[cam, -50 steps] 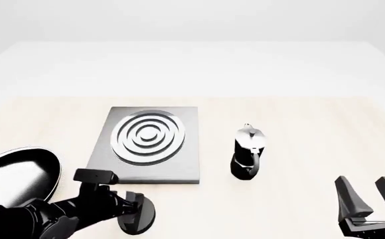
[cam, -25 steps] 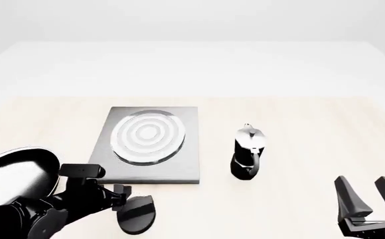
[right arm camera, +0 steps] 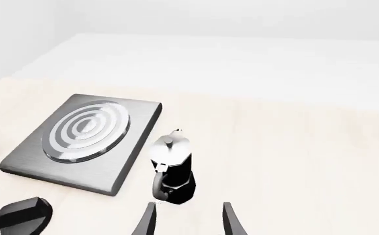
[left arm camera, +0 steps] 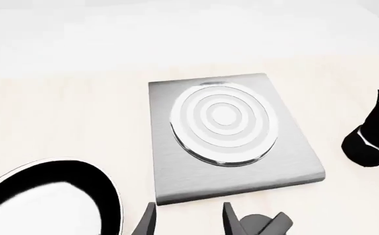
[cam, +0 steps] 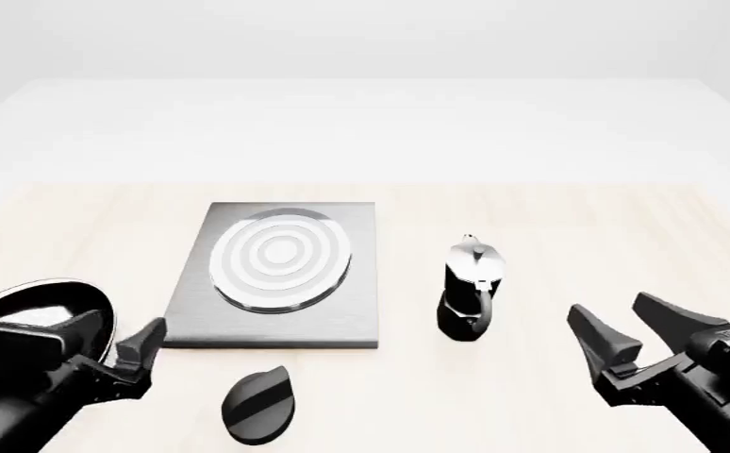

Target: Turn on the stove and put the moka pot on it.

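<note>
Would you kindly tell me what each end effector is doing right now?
Left end effector: open, holding nothing, off the knob.
Right end effector: open, holding nothing, short of the moka pot.

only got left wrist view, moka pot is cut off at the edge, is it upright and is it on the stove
observer: the moka pot stands upright on the table, right of the stove, with a gap between them.
operator: wheres the right end effector
observer: the right end effector is open and empty, nearer the camera than the pot and further right.
operator: and the whole knob
observer: the knob lies on the table in front of the stove's near edge, clear of the left end effector.
</note>
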You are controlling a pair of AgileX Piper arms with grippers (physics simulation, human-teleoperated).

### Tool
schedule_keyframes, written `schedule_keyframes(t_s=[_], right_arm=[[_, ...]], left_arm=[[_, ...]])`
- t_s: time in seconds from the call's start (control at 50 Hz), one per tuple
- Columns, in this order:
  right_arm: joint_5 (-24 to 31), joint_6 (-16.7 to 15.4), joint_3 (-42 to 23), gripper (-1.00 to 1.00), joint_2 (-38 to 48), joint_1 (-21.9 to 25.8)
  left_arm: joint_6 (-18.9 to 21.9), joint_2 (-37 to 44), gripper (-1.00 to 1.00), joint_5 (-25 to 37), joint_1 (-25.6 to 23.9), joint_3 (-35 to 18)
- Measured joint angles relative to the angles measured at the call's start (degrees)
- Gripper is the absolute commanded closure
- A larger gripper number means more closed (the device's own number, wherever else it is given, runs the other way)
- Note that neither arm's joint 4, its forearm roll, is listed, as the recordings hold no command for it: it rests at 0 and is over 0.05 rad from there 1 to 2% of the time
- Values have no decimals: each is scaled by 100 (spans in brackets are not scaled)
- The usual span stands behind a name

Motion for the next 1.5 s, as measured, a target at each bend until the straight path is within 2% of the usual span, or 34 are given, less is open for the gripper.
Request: schedule_keyframes(t_s=[0.12,0.22,0.36,0.5,0.84,1.5], right_arm=[[197,82,-335,-100,399,250],[263,154,-580,-100,742,418],[129,252,-828,-100,1364,608],[-154,432,-943,-100,1948,758],[-911,786,-1000,-100,3024,965],[-2214,1307,-973,-100,4712,1102]], left_arm=[[431,-1035,-100,-39,212,381],[651,-1965,-100,161,379,613],[724,-3064,-100,553,587,785],[722,-3651,-100,768,696,867],[729,-4124,-100,930,768,937],[713,-4166,-100,925,789,961]])
